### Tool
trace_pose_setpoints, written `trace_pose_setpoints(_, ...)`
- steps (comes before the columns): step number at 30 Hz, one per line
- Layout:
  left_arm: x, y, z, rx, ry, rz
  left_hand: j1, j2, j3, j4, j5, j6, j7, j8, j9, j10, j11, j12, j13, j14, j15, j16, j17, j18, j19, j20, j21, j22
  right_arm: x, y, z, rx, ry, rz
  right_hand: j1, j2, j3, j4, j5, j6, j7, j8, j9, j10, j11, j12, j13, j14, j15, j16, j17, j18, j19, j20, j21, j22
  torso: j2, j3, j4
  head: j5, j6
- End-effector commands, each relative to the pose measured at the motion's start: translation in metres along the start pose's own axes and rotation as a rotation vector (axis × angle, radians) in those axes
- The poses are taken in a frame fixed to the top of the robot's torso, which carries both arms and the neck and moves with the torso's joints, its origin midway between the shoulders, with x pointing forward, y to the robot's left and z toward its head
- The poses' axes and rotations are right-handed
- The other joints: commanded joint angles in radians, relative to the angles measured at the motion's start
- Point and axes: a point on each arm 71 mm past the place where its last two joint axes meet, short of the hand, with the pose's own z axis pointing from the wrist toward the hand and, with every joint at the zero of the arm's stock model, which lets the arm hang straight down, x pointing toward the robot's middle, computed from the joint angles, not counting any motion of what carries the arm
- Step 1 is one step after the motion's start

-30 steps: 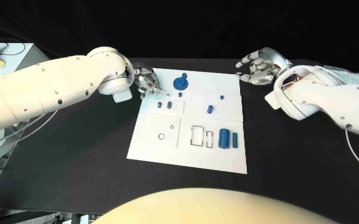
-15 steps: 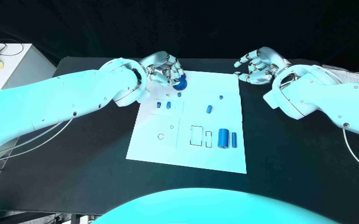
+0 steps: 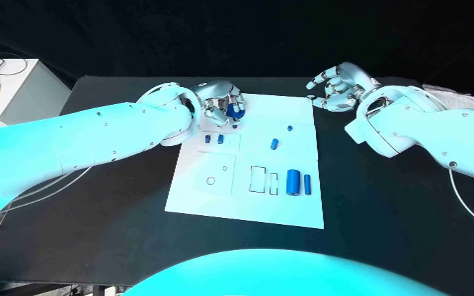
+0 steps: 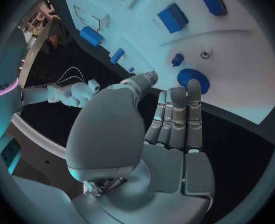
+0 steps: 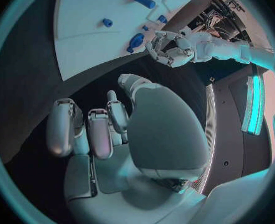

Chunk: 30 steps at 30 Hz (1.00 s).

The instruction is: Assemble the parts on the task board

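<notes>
Left hand (image 3: 222, 101) has dropped lower over the board's (image 3: 286, 207) upper left corner since a second ago, fingers open right at the gear (image 3: 236, 109), not clasping it. Right hand (image 3: 339, 88) stays off-board upper right, loosely curled, empty. Risk: fingertips nudge gear off its post, or bump small peg (image 4: 177, 59).

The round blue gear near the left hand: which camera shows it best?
The left wrist view: the blue gear lies partly behind a fingertip on the task board. In the head view the left hand partly covers it; the right wrist view shows it small and distant.
</notes>
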Motion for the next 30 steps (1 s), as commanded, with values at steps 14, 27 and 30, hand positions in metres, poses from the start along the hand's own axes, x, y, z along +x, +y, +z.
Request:
trace_pose_setpoints(14, 0.0113, 0.0005, 0.0033, -0.066, 0.134, 0.119, 0.019, 0.011, -0.010, 0.007, 0.003, 0.035, -0.003, -0.011, -0.017, 0.016, -0.006, 0.014, -0.017, 0.052, -0.003, 0.069, 0.066, 0.015, 0.036, -0.003, -0.005, -0.008, 0.0015, 0.0018, 0.0002, -0.016, 0.004, -0.002, -0.005, -0.005, 0.007, 0.000, 0.005, -0.006, 0.002, 0.005, 0.000, -0.007, -0.001, -0.002, -0.001, 0.054, -0.005, -0.006, 0.096, 0.020, -0.004, 0.000, -0.004, 0.111, -0.001, 0.0005, 0.0003, -0.004, -0.001)
trace_pose_setpoints(27, 0.0114, 0.0000, 0.0095, -0.067, 0.134, 0.124, 0.065, 0.035, 0.043, -0.008, 0.003, 0.094, -0.006, -0.018, -0.038, 0.071, -0.024, 0.033, -0.033, 0.107, -0.021, 0.137, 0.134, 0.015, 0.058, -0.020, 0.031, 0.010, 0.0022, 0.0026, 0.0003, -0.017, 0.005, -0.002, -0.006, -0.004, 0.010, -0.001, 0.007, -0.006, 0.002, 0.006, 0.000, -0.006, -0.001, -0.001, 0.000, 0.055, -0.005, -0.005, 0.097, 0.020, -0.003, 0.000, -0.002, 0.113, -0.001, 0.0015, -0.0007, -0.004, -0.001)
trace_pose_setpoints(30, 0.0120, -0.0012, 0.0107, -0.062, 0.136, 0.122, 0.066, 0.036, 0.050, -0.010, 0.003, 0.102, -0.006, -0.018, -0.041, 0.074, -0.025, 0.030, -0.037, 0.111, -0.022, 0.143, 0.139, 0.015, 0.058, -0.022, 0.037, 0.013, 0.0023, 0.0026, 0.0004, -0.017, 0.006, -0.002, -0.006, -0.004, 0.010, -0.001, 0.007, -0.006, 0.002, 0.006, 0.000, -0.006, -0.001, -0.001, 0.000, 0.055, -0.005, -0.005, 0.097, 0.020, -0.003, 0.000, -0.002, 0.113, 0.000, 0.0015, -0.0005, -0.004, -0.001)
